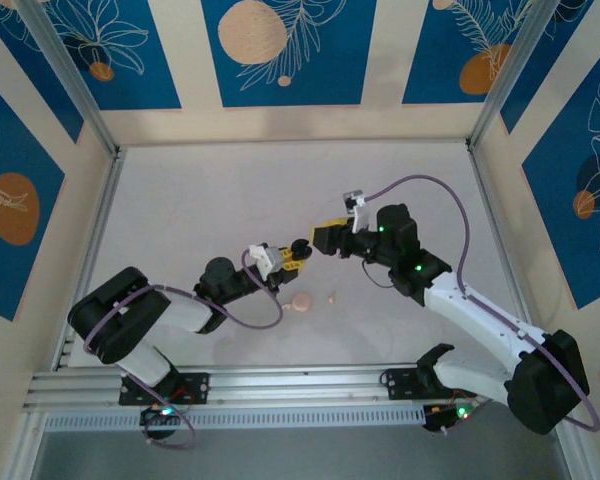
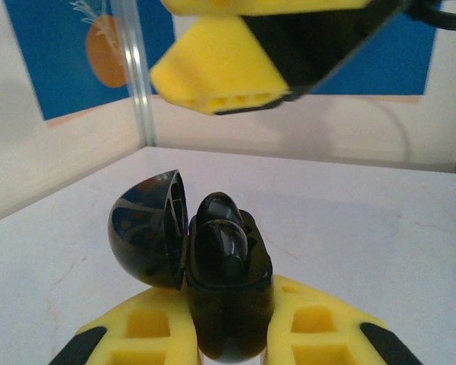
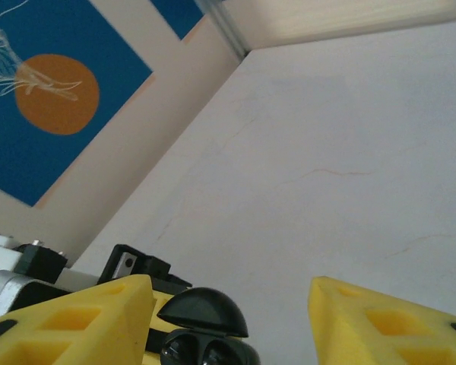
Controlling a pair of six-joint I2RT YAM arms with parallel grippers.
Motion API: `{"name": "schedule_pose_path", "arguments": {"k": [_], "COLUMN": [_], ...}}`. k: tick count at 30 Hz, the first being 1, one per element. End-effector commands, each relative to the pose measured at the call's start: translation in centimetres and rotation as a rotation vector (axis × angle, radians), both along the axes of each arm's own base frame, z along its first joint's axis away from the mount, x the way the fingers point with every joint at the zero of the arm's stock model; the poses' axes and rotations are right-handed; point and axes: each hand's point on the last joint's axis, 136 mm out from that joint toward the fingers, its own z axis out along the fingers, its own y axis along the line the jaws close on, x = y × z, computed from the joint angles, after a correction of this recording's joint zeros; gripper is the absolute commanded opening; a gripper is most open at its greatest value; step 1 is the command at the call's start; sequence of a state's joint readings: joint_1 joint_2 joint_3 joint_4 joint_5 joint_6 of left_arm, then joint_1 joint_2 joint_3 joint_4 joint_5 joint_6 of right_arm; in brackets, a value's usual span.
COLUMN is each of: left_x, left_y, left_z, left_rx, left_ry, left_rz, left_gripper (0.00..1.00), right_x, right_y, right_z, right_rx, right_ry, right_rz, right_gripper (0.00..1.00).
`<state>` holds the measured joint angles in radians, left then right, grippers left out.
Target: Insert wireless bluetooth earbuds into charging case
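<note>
The black charging case (image 2: 229,304) is held upright, my left gripper (image 2: 228,300) shut on its lower body, its lid (image 2: 146,228) swung open to the left. Two glossy black earbuds (image 2: 222,242) sit in its wells. In the top view the case (image 1: 300,248) is above the table's middle, between the left gripper (image 1: 288,259) and the right gripper (image 1: 323,240). In the right wrist view my right gripper (image 3: 230,293) stands open just above the case (image 3: 205,334), with its yellow fingers (image 3: 76,319) wide apart on either side and not touching it.
A round pale pink case (image 1: 300,302) lies on the white table (image 1: 210,200) just in front of the grippers, with a tiny pink bud (image 1: 334,297) to its right. Metal frame posts (image 1: 75,95) and patterned walls enclose the table.
</note>
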<state>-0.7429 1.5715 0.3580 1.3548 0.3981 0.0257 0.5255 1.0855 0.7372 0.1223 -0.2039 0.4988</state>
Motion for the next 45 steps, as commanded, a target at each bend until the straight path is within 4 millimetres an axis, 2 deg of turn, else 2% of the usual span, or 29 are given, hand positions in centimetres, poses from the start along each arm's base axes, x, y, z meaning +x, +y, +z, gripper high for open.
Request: {"name": "schedule_pose_path", "arguments": {"k": [1,10,22,28,35,40,42,45], "left_x": [-2.4,-3.1,-3.0,-2.2,-1.4,-1.2,-0.6,0.6], "left_y": [-0.9,-1.2,-1.0,-0.7,-0.3,-0.2,0.0,0.1], "left_z": [2.4,3.0,3.5,3.4,2.8,2.5,2.4,1.9], "left_rx": [-0.057,-0.069,-0.079,-0.071,-0.057,-0.048,-0.045,-0.023], "left_ry": [-0.057,-0.057,-0.07,-0.066,-0.047,-0.035,-0.016,0.05], "left_rz": [-0.134,-0.185,-0.169,-0.119,-0.064,-0.048,-0.02,0.038], "left_gripper": [0.1,0.1,0.1,0.1,0.09,0.09,0.09,0.09], "right_x": [-2.5,-3.9,-4.4,-5.2,-6.4,-7.4,-6.8,-4.6], "right_y": [1.0,2.6,3.4,3.3,2.2,1.7,1.4,0.5], "right_z": [0.9,0.0,-1.3,-0.9,0.7,1.1,0.8,-0.5], "right_rx": [0.05,0.038,0.023,0.039,0.101,0.128,0.113,0.064], "right_ry": [0.058,0.131,0.183,0.165,0.094,0.072,0.081,0.139], "right_rz": [0.22,0.412,0.476,0.505,0.518,0.528,0.475,0.317], "right_gripper": [0.59,0.61,0.61,0.57,0.52,0.51,0.51,0.51]}}
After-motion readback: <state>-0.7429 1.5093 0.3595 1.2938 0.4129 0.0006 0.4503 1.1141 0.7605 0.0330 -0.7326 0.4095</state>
